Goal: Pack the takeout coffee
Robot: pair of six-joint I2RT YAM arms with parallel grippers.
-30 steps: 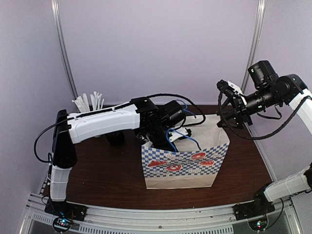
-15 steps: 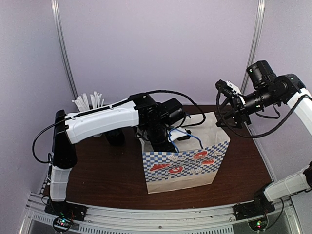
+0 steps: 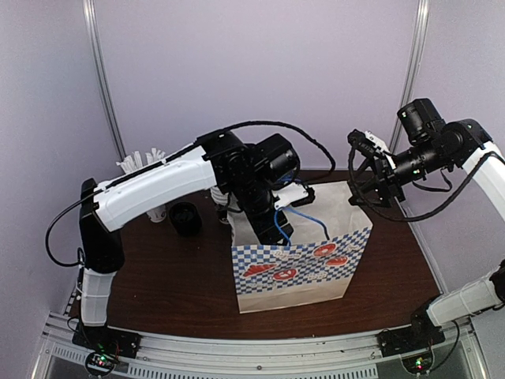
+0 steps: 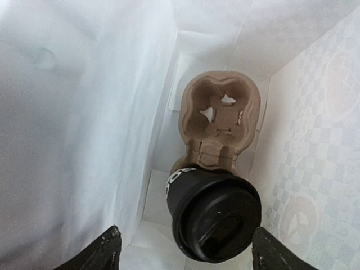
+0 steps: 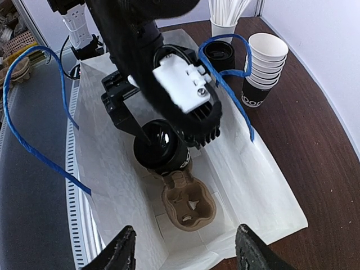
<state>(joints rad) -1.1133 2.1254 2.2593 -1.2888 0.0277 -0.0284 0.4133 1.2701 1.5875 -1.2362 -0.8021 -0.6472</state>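
The coffee cup (image 4: 179,185) sits in a cardboard carrier (image 4: 222,112) inside the paper bag (image 3: 300,268). Its long axis leans, with the lid (image 4: 216,219) toward 6 o'clock in the left wrist view. The left gripper (image 4: 185,244) stands wide at 3 and 9 o'clock of the lid, not gripping it. The right gripper (image 5: 185,247) is spread and holds nothing.

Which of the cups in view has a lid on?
The takeout coffee, down at the cardboard carrier inside the paper bag, wears a black dome lid. The stacked cups and the cup of white sticks outside it are open-topped.
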